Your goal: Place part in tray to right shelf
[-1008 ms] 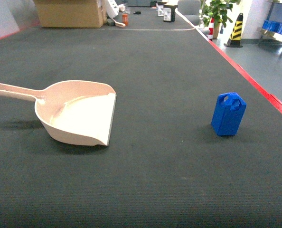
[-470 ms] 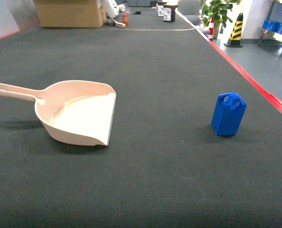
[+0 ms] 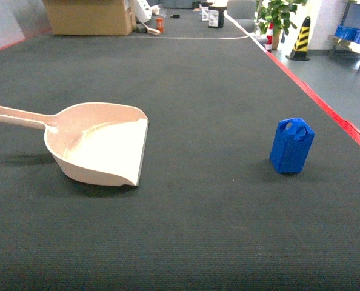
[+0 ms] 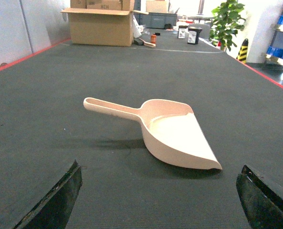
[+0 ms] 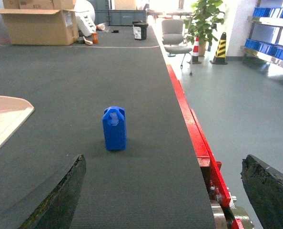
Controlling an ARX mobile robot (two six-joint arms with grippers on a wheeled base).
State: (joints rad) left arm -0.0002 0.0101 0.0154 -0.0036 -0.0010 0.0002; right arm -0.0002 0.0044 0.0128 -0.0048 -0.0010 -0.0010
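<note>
We had not yet begun the pickup. The part [image 3: 292, 145] stood upright on the dark mat, well apart from the tray [image 3: 101, 148] (empty). Our right gripper [image 5: 163, 191] and left gripper [image 4: 158, 200] both gaped wide, holding nothing. Next, we judged, the right arm must reach for the part.

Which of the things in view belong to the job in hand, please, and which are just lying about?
Belong to the job:
- blue part, standing on the dark mat
- beige tray, empty, well to the part's left
- steel shelf with blue crates, far right
- left gripper and right gripper, both open

Just lying about:
- cardboard box
- potted plant
- office chair
- striped cone
</note>
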